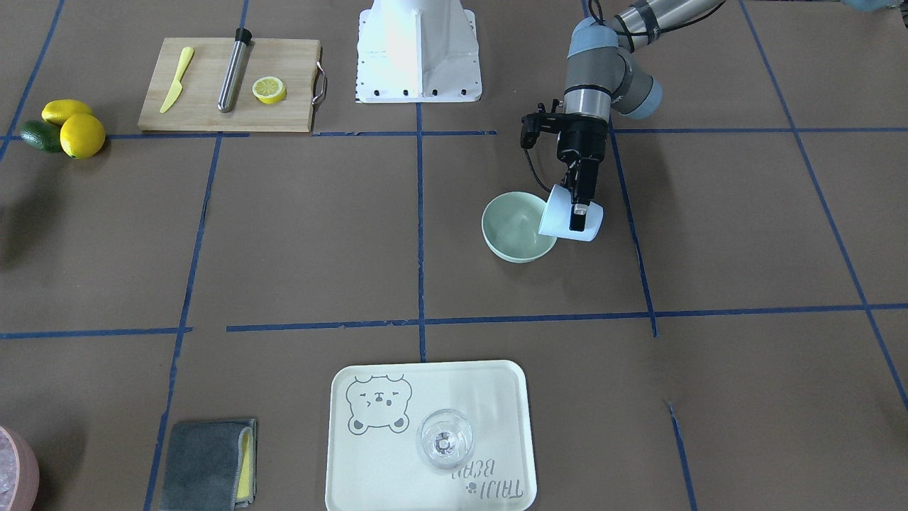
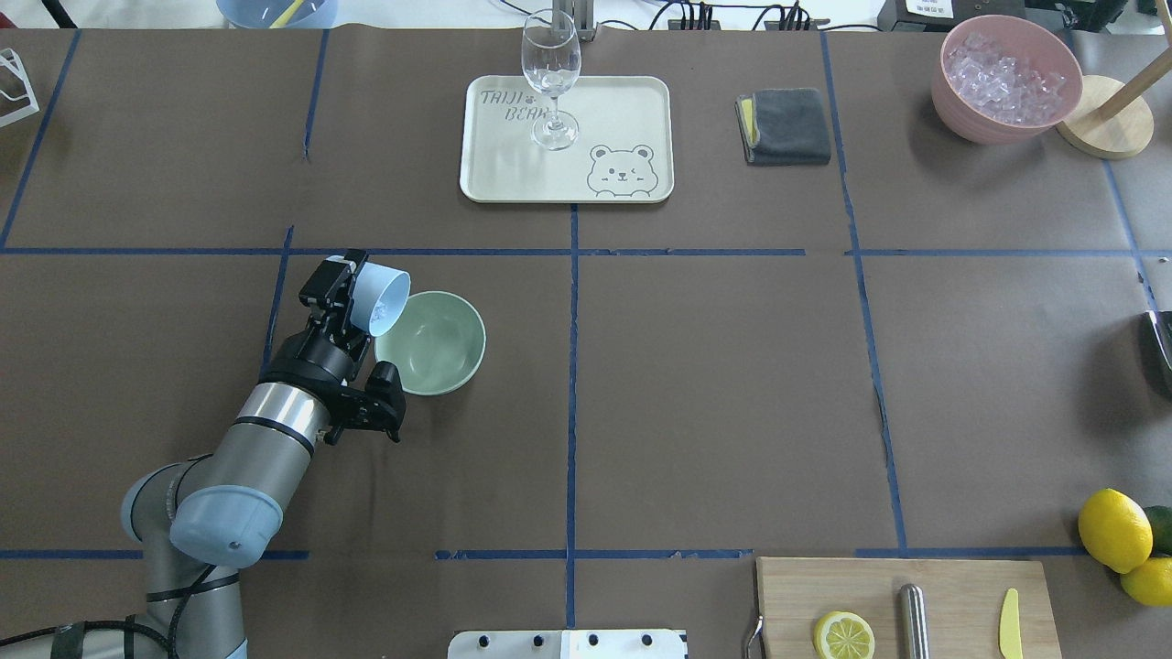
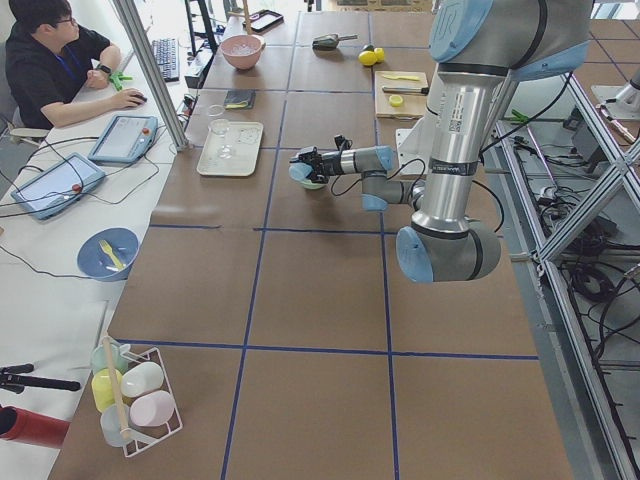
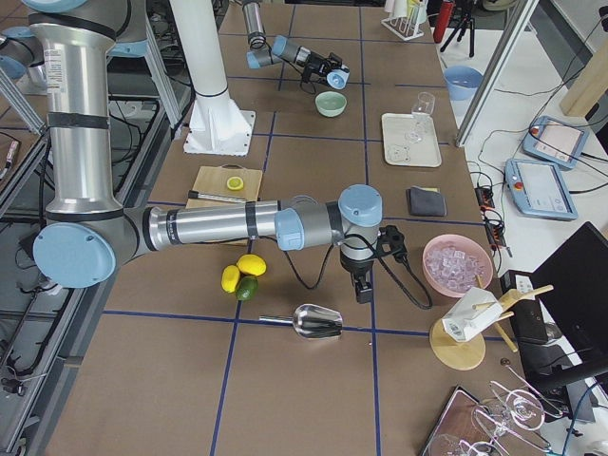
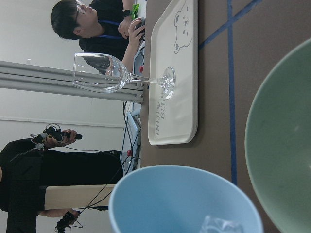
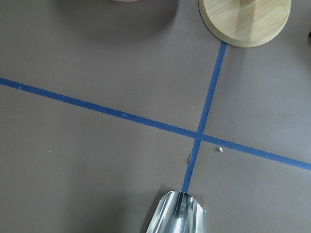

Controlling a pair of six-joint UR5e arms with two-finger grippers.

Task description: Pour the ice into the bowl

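Observation:
The pale mint-green bowl (image 2: 435, 343) stands on the table at the left of the overhead view; it also shows in the front view (image 1: 514, 227) and the left wrist view (image 5: 286, 145). My left gripper (image 2: 352, 293) is shut on a light blue cup (image 2: 383, 297) and holds it tilted, mouth toward the bowl, just over the bowl's rim. A few clear ice cubes (image 5: 221, 225) lie inside the cup. The bowl looks empty. My right gripper (image 4: 365, 293) shows only in the exterior right view, pointing down near a metal scoop (image 4: 318, 323); I cannot tell if it is open.
A cream tray (image 2: 632, 101) with a wine glass (image 2: 551, 73) stands at the far middle. A grey cloth (image 2: 785, 126), a pink container (image 2: 1005, 78) and a wooden stand (image 2: 1103, 128) are at the far right. A cutting board (image 2: 952, 586) and lemons (image 2: 1112, 529) are at the near right.

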